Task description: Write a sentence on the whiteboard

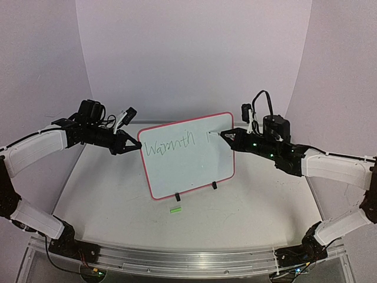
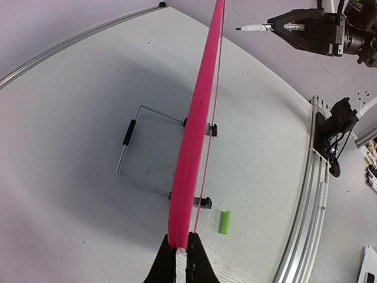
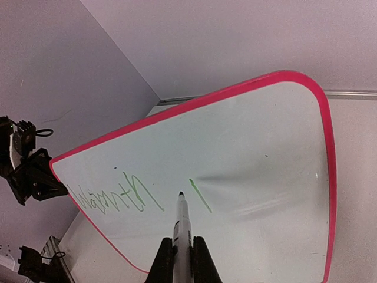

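I am clenching my left claw (image 1: 136, 148) on the left rim of the small rectangular whiteboard with the rounded red-pink frame and glossy white face (image 1: 194, 168). It is standing tilted at the middle of the pale grey table (image 1: 112, 200) - between my 2 arms. My right claw (image 1: 227, 137) is grasping a slim white marker with a dark tip (image 3: 182, 218). That tip is pointing at the board's face just beside 1 short green stroke (image 3: 200, 196) - whether it is touching, I cannot tell. The thin green handwritten sentence (image 1: 169, 145) is showing only "Warmth" and that stroke. A small bright-green cap (image 1: 175, 209) is lying on the table in front of the board's 2 black clip feet (image 1: 177, 196).
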Controlling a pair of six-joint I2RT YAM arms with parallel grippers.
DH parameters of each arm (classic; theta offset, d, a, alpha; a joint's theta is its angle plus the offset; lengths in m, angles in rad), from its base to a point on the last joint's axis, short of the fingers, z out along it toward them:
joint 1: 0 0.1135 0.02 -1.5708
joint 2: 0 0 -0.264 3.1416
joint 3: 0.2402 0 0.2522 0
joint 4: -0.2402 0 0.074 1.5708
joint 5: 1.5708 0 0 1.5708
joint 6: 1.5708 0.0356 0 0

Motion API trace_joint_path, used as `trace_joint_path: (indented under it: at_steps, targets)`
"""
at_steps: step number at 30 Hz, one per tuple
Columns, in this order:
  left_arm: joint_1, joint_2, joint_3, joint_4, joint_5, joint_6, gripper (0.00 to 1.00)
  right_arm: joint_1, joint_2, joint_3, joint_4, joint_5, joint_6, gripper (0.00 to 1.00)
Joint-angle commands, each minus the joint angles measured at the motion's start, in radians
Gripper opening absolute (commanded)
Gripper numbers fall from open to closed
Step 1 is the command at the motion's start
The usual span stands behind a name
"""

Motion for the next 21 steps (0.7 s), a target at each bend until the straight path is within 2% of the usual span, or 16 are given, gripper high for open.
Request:
trace_joint_path:
  at_steps: [1,21]
  targets:
    - [-0.024,0.033,0.003,-0.063,-0.036,0.034,0.00,-0.004,0.030,0.066,0.031,-0.017,-0.030,0.00]
    - [-0.033,0.051,0.005,-0.061,-0.029,0.033,0.00,-0.004,0.084,0.101,0.056,0.024,-0.020,0.00]
